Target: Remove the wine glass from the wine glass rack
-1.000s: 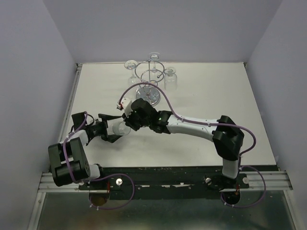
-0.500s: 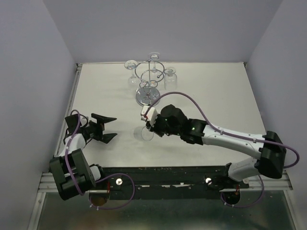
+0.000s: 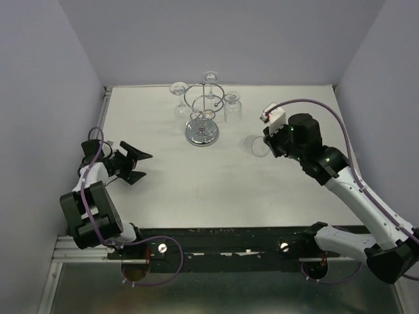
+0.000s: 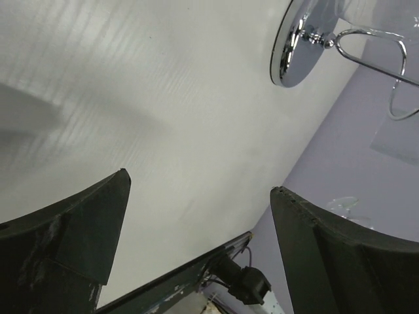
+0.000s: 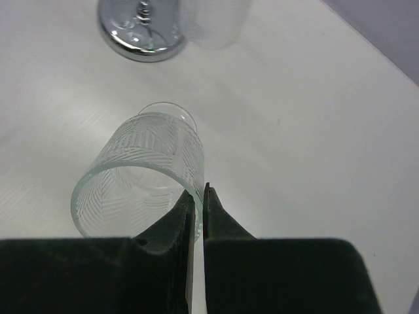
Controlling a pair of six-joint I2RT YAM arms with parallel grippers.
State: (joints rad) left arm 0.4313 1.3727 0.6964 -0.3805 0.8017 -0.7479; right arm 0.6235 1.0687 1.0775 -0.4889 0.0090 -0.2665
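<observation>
Wine glass (image 5: 141,176) is off the wine glass rack (image 3: 203,104). In the top view it is to the right of the rack's mirrored disc base (image 3: 201,134), well apart from it, at the tip of the right gripper (image 5: 198,198). The right wrist view shows the hold. The two fingers are clenched on the wall of the glass at its open rim, it seems one inside and one outside, so only a thin edge of patterned glass is between them. The glass is tilted, with its mouth toward the gripper and its narrow end pointing away. The pictures do not tell whether it touches the table (image 3: 196,196) or hangs over it.

The step in hand seems to be to set the glass down on the table. A pinch on one side of the rim is a weak hold, because all the weight is in front of the fingers and the glass can swing or slip. So the arm should move slowly and lower the glass until it rests on the table. Only then should the fingers release, and the gripper should draw back along the finger line so that the inner finger does not hook the rim. It should also stay away from the other glasses (image 3: 232,104) that hang on the rack.

The left gripper (image 3: 139,165) is at the left of the table, its jaws spread wide and empty.
</observation>
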